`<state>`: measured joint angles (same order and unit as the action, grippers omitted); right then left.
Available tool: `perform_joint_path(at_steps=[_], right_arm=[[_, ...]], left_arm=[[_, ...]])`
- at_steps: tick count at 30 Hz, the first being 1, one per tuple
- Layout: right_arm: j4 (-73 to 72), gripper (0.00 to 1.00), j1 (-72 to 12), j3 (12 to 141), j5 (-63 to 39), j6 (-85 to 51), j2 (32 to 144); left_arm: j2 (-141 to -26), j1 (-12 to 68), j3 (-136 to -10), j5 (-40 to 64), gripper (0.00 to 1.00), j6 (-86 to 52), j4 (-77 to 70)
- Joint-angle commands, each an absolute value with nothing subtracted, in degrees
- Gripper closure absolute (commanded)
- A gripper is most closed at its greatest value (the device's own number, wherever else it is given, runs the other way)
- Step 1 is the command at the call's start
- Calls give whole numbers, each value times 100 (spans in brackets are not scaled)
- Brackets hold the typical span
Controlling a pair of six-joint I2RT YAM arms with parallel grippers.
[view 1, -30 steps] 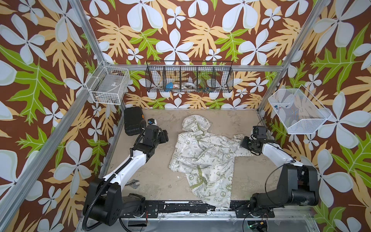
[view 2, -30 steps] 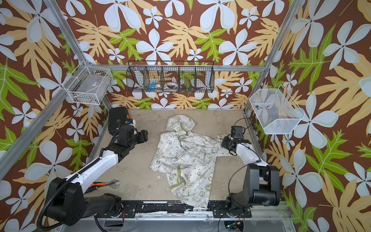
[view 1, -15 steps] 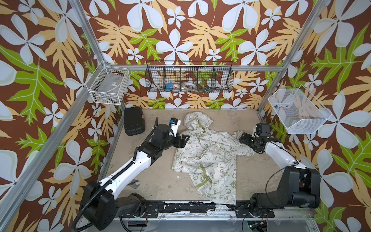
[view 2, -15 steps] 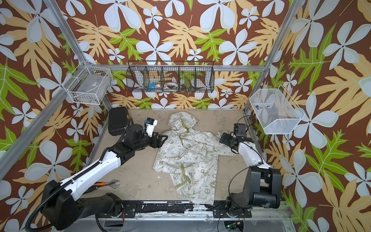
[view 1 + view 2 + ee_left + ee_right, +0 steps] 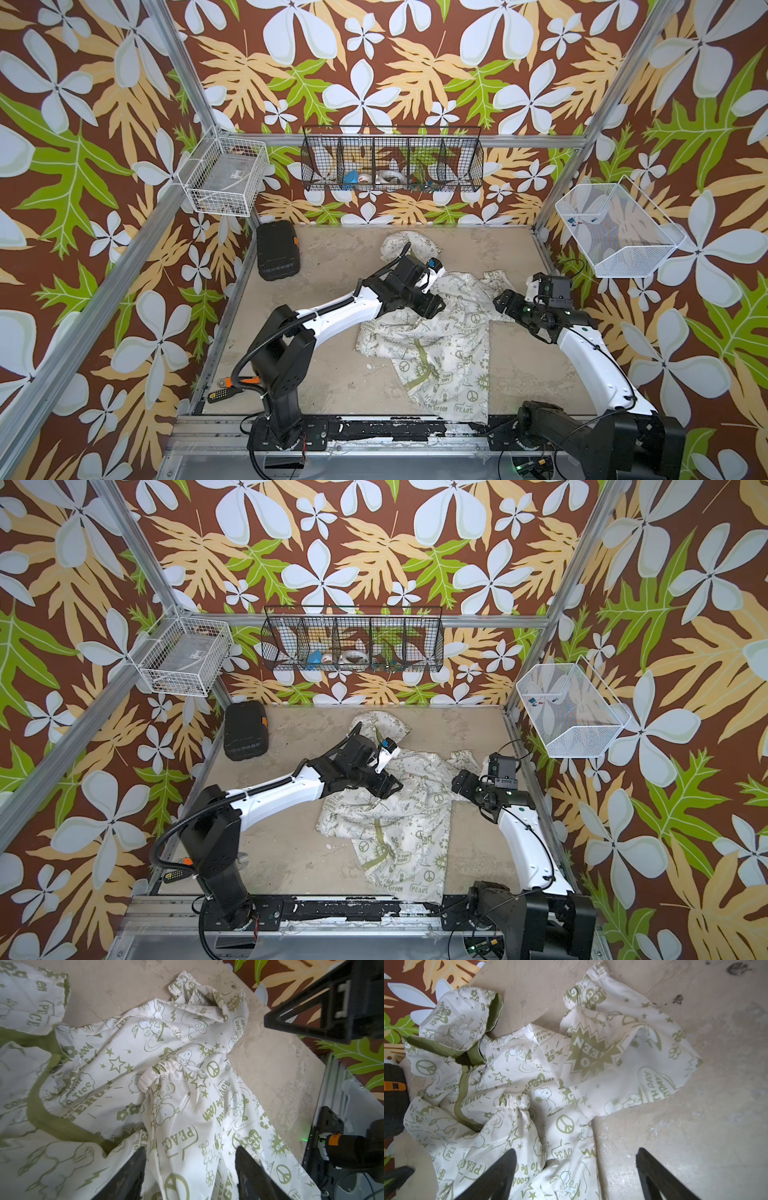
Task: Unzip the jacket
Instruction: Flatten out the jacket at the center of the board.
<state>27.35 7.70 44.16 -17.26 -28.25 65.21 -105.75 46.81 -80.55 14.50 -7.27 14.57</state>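
Note:
The jacket [image 5: 446, 353] [image 5: 401, 833] lies crumpled on the table in both top views, hood toward the back wall and hem at the front edge. Its olive zipper [image 5: 419, 361] [image 5: 461, 1093] [image 5: 36, 1103] curves down the front and looks closed. My left gripper [image 5: 432, 308] [image 5: 390, 788] [image 5: 190, 1159] is above the jacket's upper chest, jaws open with nothing between them. A gathered sleeve cuff [image 5: 158, 1076] [image 5: 512, 1103] lies across the chest. My right gripper [image 5: 500, 301] [image 5: 459, 783] [image 5: 575, 1159] is open over the jacket's right edge beside the other sleeve [image 5: 623, 1047].
A black case [image 5: 276, 251] sits at the back left of the table. A black wire basket [image 5: 392, 160] hangs on the back wall, and white wire baskets hang at the left [image 5: 226, 176] and right [image 5: 619, 232]. A small orange-and-black tool [image 5: 226, 388] lies at the front left.
My left arm has swung in from the left side to over the jacket's chest. My right gripper has opened, let go of the sleeve and drawn back a little. The jacket shifted.

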Motion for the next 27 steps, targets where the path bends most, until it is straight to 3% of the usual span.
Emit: perform_joint_path(at_steps=[1,14,19,22,26,27], right_arm=[[2819,11,765,4464,-2061,-2772,6749],[2505,14,765,4334,-2271,-2659,7135],[2453,15,765,4346,-2298,-2621,7168],[2443,18,765,4389,-2351,-2580,7196],[2447,21,772,4575,-2311,-2514,7248],[2431,22,770,4619,-2319,-2522,7259]], left_arm=[[-11048,4792,-8503,1122,33,-946,2255],[-11565,4981,-8886,451,37,-1164,3070],[-11517,4979,-8929,542,45,-1320,2943],[-11541,4977,-8930,865,62,-1487,2812],[-11306,4966,-8795,1347,100,-1912,2274],[-11169,4956,-8753,1332,100,-1970,2149]])
